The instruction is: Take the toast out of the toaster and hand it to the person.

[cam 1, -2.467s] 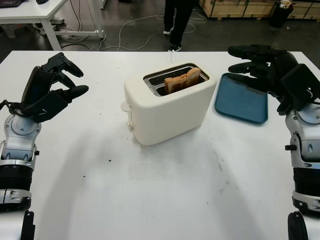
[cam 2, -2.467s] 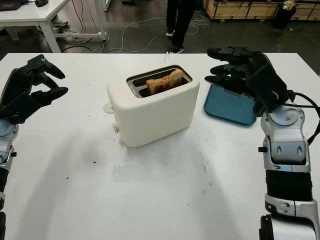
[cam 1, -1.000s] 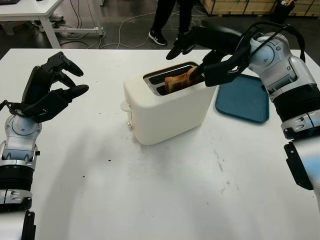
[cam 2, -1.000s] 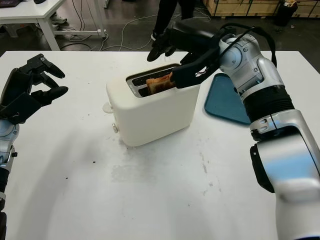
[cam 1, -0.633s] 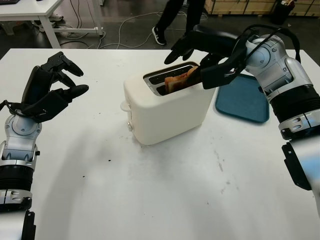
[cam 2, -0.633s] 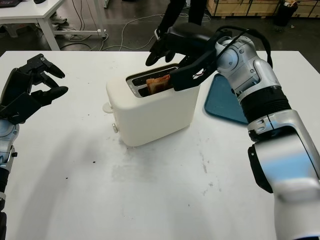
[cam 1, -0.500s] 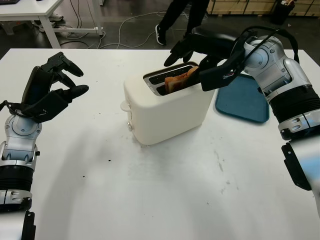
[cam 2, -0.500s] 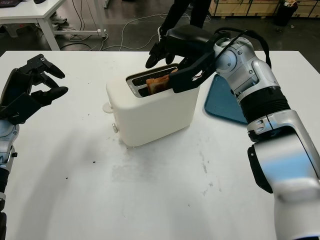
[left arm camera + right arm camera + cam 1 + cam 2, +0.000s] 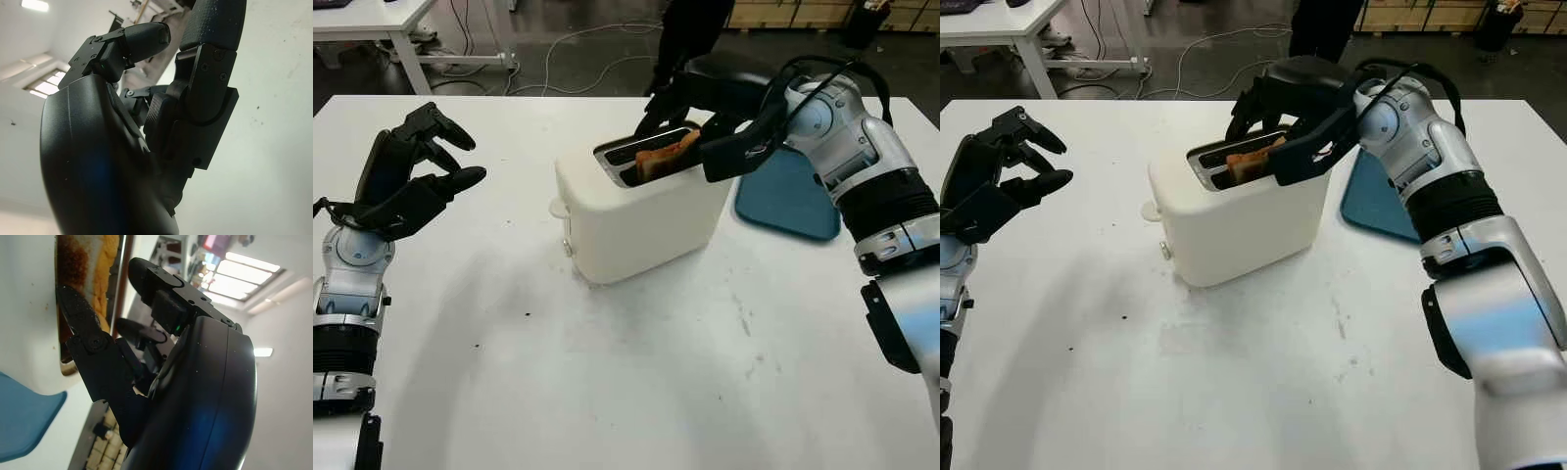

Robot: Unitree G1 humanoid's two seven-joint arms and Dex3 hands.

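Note:
A cream two-slot toaster [image 9: 641,220] stands mid-table with a browned slice of toast [image 9: 668,157] poking up from its near slot. My right hand [image 9: 688,132] hovers over the toaster's top, open. Its fingers [image 9: 658,101] hang down at the far side of the slots, and its thumb [image 9: 722,160] sits on the near right side of the toast. In the right wrist view the toast [image 9: 90,269] lies just beside the thumb [image 9: 78,316], with a gap to the other fingers. My left hand [image 9: 411,176] is held up, open, over the table's left edge.
A blue tray [image 9: 793,196] lies right of the toaster, partly under my right forearm. A person's dark-clothed legs [image 9: 690,29] stand beyond the table's far edge. Cables and another white table [image 9: 372,24] are on the floor behind.
My right hand has swung in from the right over the toaster and its fingers have dropped lower around the toast. The person has stepped closer behind the table. My left hand has not moved.

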